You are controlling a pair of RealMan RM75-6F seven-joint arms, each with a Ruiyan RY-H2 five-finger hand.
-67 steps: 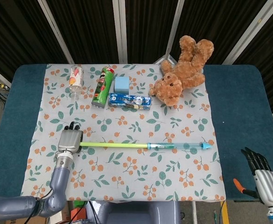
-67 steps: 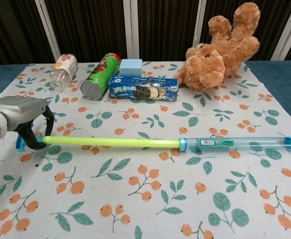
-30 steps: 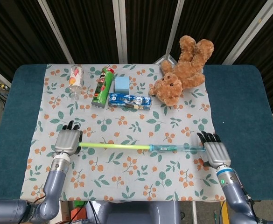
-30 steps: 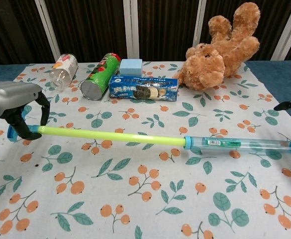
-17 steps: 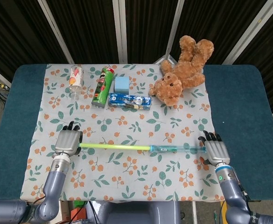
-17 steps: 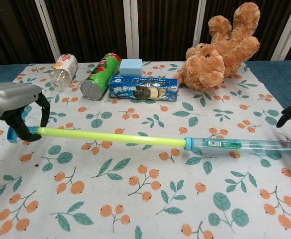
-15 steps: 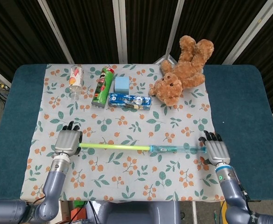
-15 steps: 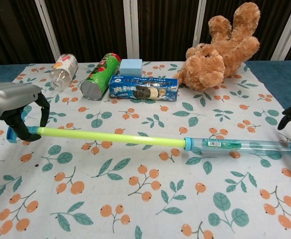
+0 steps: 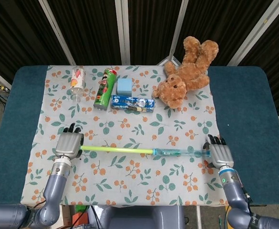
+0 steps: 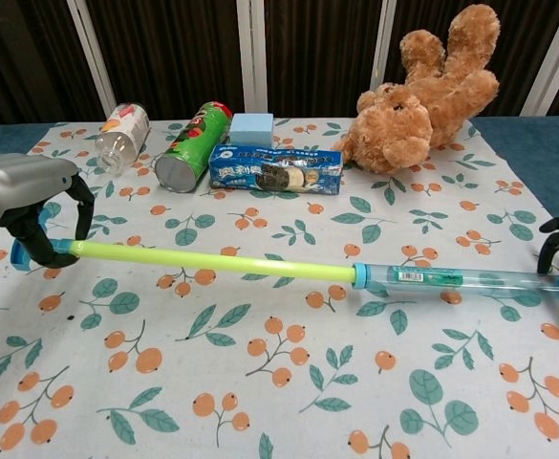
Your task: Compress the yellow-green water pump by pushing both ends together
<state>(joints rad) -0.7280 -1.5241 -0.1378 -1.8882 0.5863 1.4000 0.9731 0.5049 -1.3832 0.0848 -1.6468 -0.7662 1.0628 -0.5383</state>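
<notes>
Where dark curtains (image 9: 82, 28) hang, a floral cloth (image 9: 129, 176) covers the blue table (image 9: 244, 109).

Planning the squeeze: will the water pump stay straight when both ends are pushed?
The water pump is long and thin with its yellow-green rod fully extended, so it may bow or skid sideways. Its round clear barrel could roll on the cloth.

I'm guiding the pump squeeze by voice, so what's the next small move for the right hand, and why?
Probably close the right hand on the clear tube end of the pump. The left hand already grips the handle end, the yellow rod is fully extended, and the right fingers sit at the tip without clearly gripping it.
</notes>
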